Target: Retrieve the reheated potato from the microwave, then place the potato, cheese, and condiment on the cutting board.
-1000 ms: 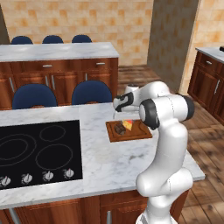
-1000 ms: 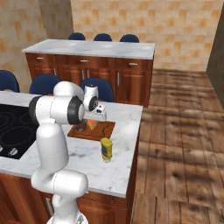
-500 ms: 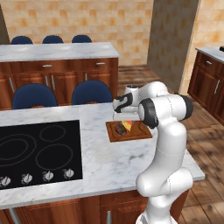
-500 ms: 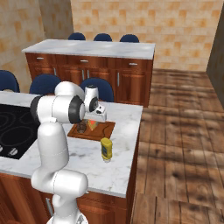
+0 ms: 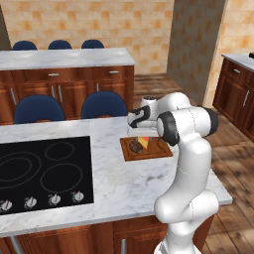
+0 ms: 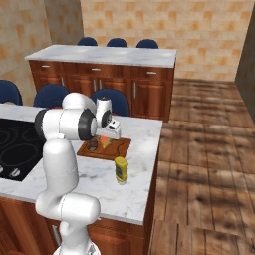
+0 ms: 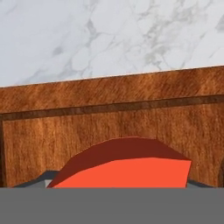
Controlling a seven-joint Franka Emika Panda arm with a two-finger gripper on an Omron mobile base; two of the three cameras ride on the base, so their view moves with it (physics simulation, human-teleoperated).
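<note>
On the island counter lies the cutting board [image 5: 158,151] [image 6: 121,147] [image 7: 109,127]. The dark brown potato [image 5: 135,147] [image 6: 92,145] rests on its left part. Right beside it is the orange cheese [image 5: 144,142] [image 6: 103,142] [image 7: 127,166] with its red rind. My gripper [image 5: 137,130] [image 6: 108,135] points down just over the cheese, which sits very close at the bottom of the hand view. How the jaws stand is hidden. The yellowish condiment [image 6: 120,170] bottle stands upright on the counter, apart from the board on its near side. The microwave is out of view.
A black cooktop [image 5: 42,171] [image 6: 12,144] with knobs takes up the left of the island. White marble counter [image 5: 114,183] [image 7: 109,35] surrounds the board. Blue chairs [image 5: 103,105] stand behind the island, and a second counter [image 5: 64,57] lies further back.
</note>
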